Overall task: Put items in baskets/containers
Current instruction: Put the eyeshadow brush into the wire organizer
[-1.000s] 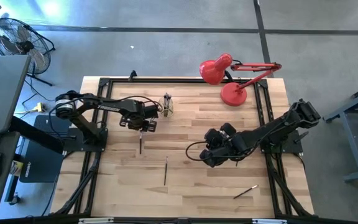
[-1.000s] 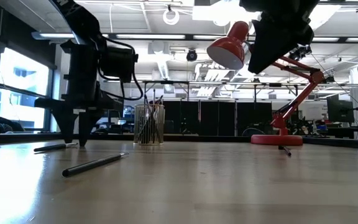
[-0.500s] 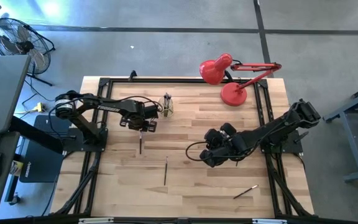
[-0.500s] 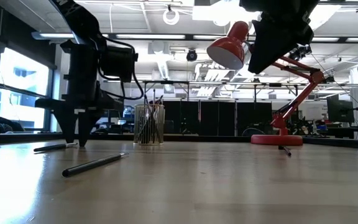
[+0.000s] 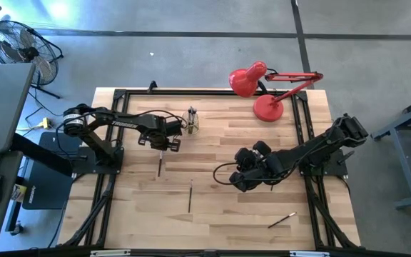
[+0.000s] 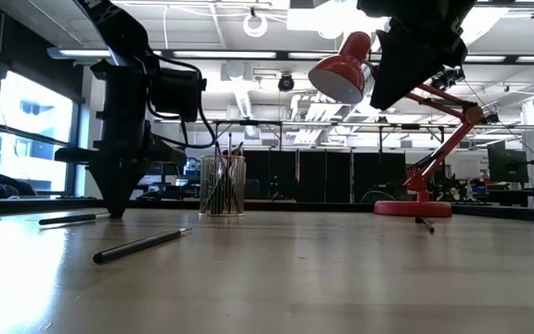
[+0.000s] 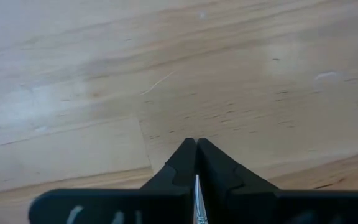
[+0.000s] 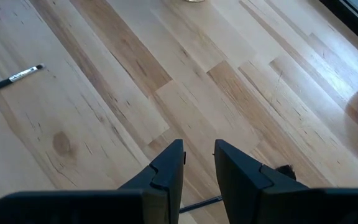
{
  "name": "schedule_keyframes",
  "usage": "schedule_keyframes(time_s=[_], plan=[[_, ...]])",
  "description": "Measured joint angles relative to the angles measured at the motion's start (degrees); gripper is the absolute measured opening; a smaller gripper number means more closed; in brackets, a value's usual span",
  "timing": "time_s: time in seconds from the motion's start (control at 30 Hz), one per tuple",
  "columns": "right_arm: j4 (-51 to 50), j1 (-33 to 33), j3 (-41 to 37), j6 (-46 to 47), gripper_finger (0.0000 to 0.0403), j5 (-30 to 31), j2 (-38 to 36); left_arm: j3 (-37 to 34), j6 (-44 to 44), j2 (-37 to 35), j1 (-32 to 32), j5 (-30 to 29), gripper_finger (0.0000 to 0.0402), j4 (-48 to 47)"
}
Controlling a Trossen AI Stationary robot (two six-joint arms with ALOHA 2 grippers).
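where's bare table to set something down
Free: the near left corner, and the wide strip between the middle stick and the stick near the right edge. Crowded: the far side around the cup, left gripper and red lamp.

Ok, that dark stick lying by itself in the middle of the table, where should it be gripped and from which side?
Take the middle stick around mid-shaft, coming straight down from above with the jaws across its thin width. It lies flat on the table, with bare wood on both sides and nothing touching it, so a top approach looks easiest.
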Motion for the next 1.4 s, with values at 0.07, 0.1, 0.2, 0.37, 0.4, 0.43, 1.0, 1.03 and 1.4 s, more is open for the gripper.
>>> schedule_keyframes(time_s=[0.07, 0.1, 0.2, 0.37, 0.4, 0.43, 1.0, 1.03, 1.4], plan=[[0.0, 0.0, 0.0, 0.0, 0.0087, 0.0, 0.0, 0.0, 0.0, 0.0, 0.0, 0.3, 0.0003, -0.1], [0.0, 0.0, 0.0, 0.0, 0.0087, 0.0, 0.0, 0.2, 0.0, 0.0, 0.0, 0.6, 0.0003, -0.2], [-0.2, 0.0, 0.0, 0.0, 0.0087, 0.0, 0.0, 1.1, 0.4, 0.2, -0.8, 0.5, 0.0002, -1.0], [-0.9, 0.0, 0.0, 0.0, 0.0087, 0.0, 0.0, 4.8, 0.4, -1.0, -3.4, -0.9, 0.0001, -2.5], [-1.0, 0.0, 0.0, 0.0, 0.0087, 0.0, 0.0, 5.4, 0.4, -1.3, -3.9, -1.6, 0.0001, -2.8], [-1.1, 0.0, 0.0, 0.0, 0.0087, 0.0, 0.0, 6.0, 0.5, -2.0, -4.4, -2.1, 0.0001, -4.2], [13.7, 1.0, -18.7, 5.6, 0.0027, -7.1, -9.6, 13.7, 10.3, -19.1, -9.4, -20.8, 0.0, 2.3], [17.8, 1.3, -21.8, 5.6, 0.0016, -8.0, -11.6, 13.8, 12.8, -19.6, -9.4, -20.9, 0.0, 4.9], [66.8, 3.5, -50.3, 3.0, 0.0014, -7.6, -28.7, 13.8, 35.8, -20.7, -0.7, -12.5, 0.0, 24.2]])
